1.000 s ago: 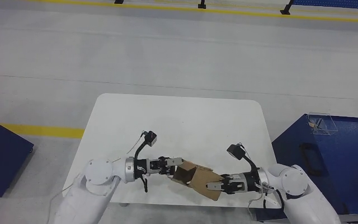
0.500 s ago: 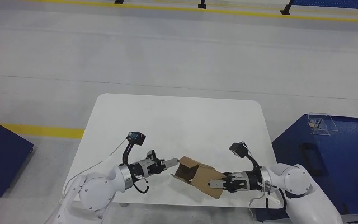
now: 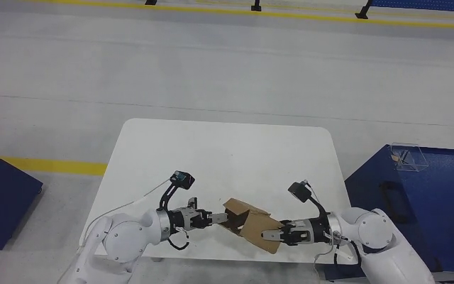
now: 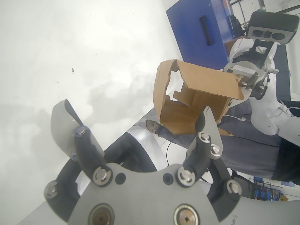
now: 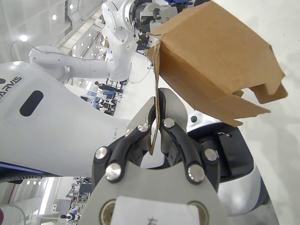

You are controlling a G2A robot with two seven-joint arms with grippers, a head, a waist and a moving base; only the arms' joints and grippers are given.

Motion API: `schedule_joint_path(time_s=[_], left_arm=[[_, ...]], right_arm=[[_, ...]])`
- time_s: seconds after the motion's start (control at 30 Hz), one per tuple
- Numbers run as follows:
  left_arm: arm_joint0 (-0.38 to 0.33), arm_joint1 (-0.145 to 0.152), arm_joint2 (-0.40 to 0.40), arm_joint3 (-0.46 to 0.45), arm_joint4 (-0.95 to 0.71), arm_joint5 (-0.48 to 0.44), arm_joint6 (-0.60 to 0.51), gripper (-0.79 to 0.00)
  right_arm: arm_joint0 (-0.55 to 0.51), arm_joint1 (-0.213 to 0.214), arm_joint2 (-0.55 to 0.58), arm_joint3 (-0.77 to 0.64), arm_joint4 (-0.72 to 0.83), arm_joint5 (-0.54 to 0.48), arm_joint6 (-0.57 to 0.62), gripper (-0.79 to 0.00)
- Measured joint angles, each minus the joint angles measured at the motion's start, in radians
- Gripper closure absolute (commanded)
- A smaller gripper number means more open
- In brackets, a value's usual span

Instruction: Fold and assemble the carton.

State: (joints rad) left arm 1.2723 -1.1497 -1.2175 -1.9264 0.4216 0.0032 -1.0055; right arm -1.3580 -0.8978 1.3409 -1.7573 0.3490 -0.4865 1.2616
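Your carton point(image 3: 248, 224) is half-formed at the worktop's point(image 3: 227, 156) near edge: body squared up, end flaps not yet closed. Your right hand point(image 5: 157, 115) pinches one flap; your left hand point(image 4: 136, 107) is spread at the open end.

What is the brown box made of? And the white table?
The carton looks like plain brown cardboard with a dull, matte finish. Its cut edges are thin and a bit ragged, and its flaps bend along creases. The table has a smooth white top with a faint sheen. It may be laminate or painted board, but the pictures cannot settle which.
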Motion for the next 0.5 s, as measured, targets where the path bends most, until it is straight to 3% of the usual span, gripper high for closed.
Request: schedule_joint_path(time_s=[0.5], left_arm=[[-0.143, -0.004, 0.116, 0.083, 0.062, 0.111, -0.172, -0.785]], right_arm=[[0.004, 0.002, -0.03, -0.026, -0.017, -0.017, -0.003, 0.0]])
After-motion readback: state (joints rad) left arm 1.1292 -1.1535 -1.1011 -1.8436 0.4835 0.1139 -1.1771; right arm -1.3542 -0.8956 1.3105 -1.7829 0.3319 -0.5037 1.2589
